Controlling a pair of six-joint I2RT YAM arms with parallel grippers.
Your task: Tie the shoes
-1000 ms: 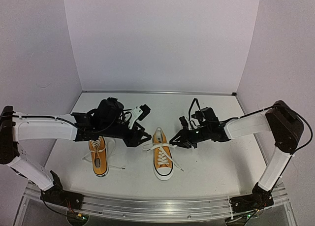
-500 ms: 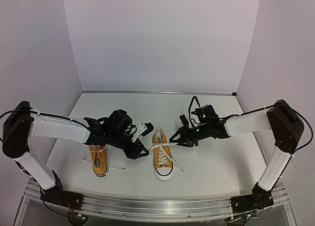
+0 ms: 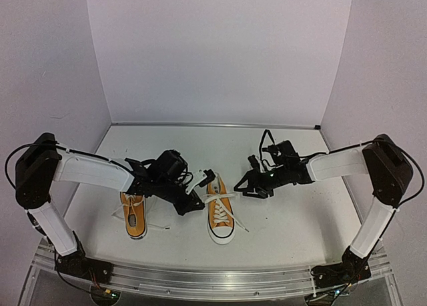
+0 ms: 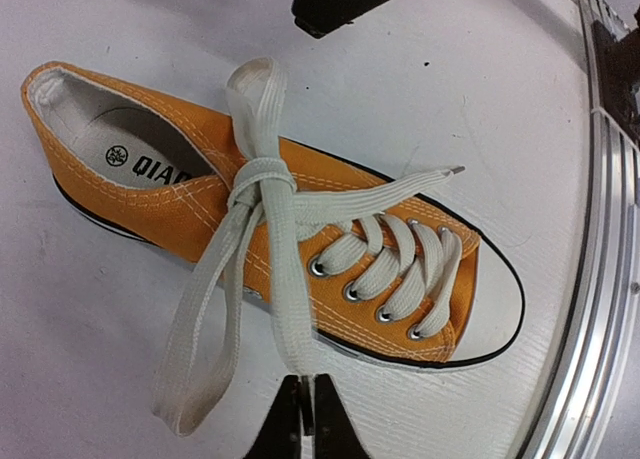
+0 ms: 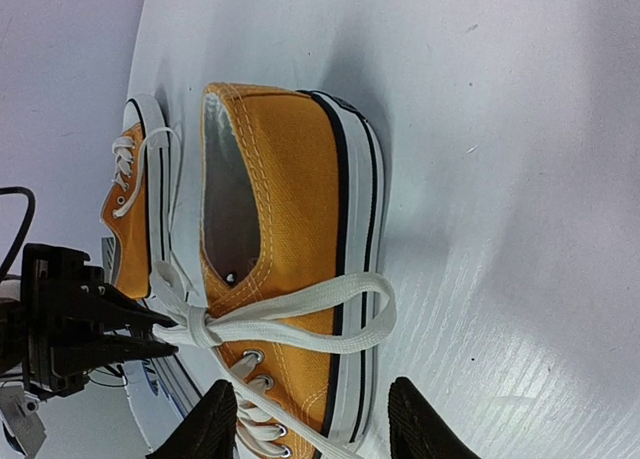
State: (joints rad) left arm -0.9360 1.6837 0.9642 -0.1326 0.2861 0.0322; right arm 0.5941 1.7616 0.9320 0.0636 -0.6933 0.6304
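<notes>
**A:** From above, where does everything sit?

**B:** Two orange canvas sneakers lie on the white bench. The knotted shoe lies between the arms. The second shoe is just beside it on the left arm's side. The left tool is at its lacing, and the right tool is near its heel.

**A:** And the left wrist view?

**B:** A flat woven white lace is crossed into a knot with two loops. There are round metal eyelets, a smooth rubber toe cap, and a printed insole inside the opening. The fingers are narrow, pinching a lace strand.

**A:** Right wrist?

**B:** Its fingers stand wide apart over the knotted shoe's eyelet rows. The white sole carries a black stripe.
</notes>
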